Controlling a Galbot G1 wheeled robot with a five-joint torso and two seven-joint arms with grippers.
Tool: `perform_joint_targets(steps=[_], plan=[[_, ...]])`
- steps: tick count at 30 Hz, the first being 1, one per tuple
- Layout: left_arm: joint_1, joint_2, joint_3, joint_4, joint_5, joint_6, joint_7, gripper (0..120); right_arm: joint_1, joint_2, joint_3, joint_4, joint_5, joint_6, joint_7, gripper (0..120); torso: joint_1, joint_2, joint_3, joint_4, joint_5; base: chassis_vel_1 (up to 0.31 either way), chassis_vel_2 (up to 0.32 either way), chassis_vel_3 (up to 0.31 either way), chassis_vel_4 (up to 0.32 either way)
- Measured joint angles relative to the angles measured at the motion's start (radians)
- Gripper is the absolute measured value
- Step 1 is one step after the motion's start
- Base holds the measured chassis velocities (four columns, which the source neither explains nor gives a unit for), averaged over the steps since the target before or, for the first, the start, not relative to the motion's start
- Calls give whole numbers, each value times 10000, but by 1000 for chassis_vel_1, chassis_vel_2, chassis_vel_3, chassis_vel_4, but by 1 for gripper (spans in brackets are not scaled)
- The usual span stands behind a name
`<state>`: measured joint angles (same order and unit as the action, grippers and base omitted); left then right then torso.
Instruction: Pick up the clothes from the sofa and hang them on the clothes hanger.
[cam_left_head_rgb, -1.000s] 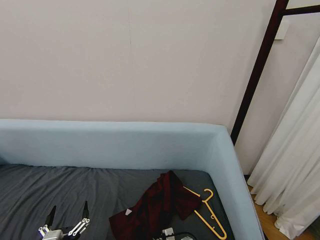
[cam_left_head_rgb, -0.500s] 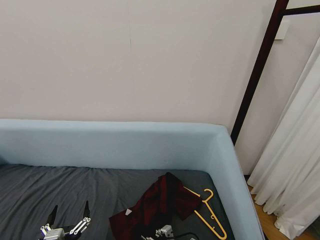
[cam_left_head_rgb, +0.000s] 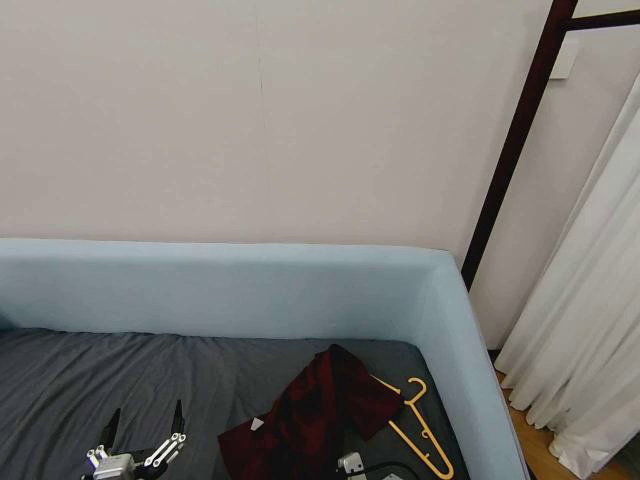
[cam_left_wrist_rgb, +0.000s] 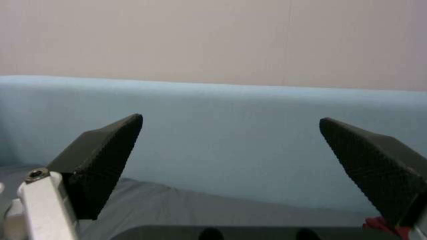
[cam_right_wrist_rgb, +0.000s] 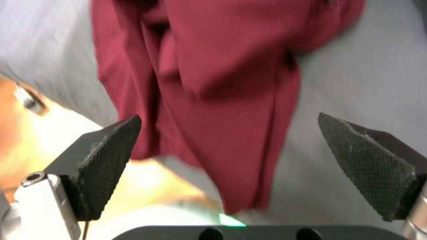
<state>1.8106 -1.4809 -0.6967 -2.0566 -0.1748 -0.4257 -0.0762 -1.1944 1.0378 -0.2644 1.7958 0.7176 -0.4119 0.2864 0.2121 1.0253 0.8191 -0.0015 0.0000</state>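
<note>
Head view is showing the dark red garment (cam_left_head_rgb: 318, 410) lying crumpled on the sofa (cam_left_head_rgb: 440, 320), and every other thing is arranging itself around that heap. A yellow hanger (cam_left_head_rgb: 420, 430) is resting on the grey seat cover (cam_left_head_rgb: 100, 380) just beside the garment on its right, one arm touching the cloth's edge, so both are waiting within one reach. The right tool (cam_right_wrist_rgb: 228, 119) is hanging directly over the garment with its two black fingers (cam_right_wrist_rgb: 100, 165) spread wide, one on either side of the folds and not touching them; judging by that pose, it is lining up to come down on the bunched middle, where the cloth is offering the thickest bite. The left tool (cam_left_head_rgb: 147, 422) is hovering low over the seat well to the garment's left, its fingers likewise spread and pinching nothing, facing the pale blue backrest (cam_left_wrist_rgb: 220, 135) behind the garment; it appears to be keeping out of the way. Beyond the garment, up and to its right past the sofa's end, a dark rack post (cam_left_head_rgb: 510, 150) is standing against the wall, probably the place where the cloth is meant to end up.
</note>
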Motion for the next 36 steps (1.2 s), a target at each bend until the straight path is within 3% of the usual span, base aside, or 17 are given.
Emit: perform_joint_targets(steps=[1,4,8,13,21,28,36], plan=[[8,-4,-2,0,2,0,1,100,16,15,4,120,186,-390,356,100,0,0,0,0,-1,0,0,0,0],[29,-4,-25,2,1,-19,-3,100,140,120,84,103,198,-184,683,100,1,0,0,0,-2,0,0,0,0],[40,-4,-62,45,-6,-67,-15,100,655,512,547,-350,279,1661,389,100,1,0,0,1,-1,0,0,0,0],[25,-37,-27,55,23,-71,-22,100,1313,930,846,-968,465,2784,108,100,1,0,1,1,-2,0,0,0,0],[-10,-135,66,55,129,-5,-27,100,2160,1842,442,-2490,122,2611,1434,100,1,0,1,0,-2,0,0,0,0],[-2,-164,-18,87,137,0,-46,100,2755,2694,302,-4193,-422,2616,1257,100,1,-1,1,1,1,0,0,0,0],[-7,-155,-54,175,132,-45,-112,100,3135,2989,496,-5096,-292,2610,1016,100,1,0,1,0,-1,0,0,0,0]])
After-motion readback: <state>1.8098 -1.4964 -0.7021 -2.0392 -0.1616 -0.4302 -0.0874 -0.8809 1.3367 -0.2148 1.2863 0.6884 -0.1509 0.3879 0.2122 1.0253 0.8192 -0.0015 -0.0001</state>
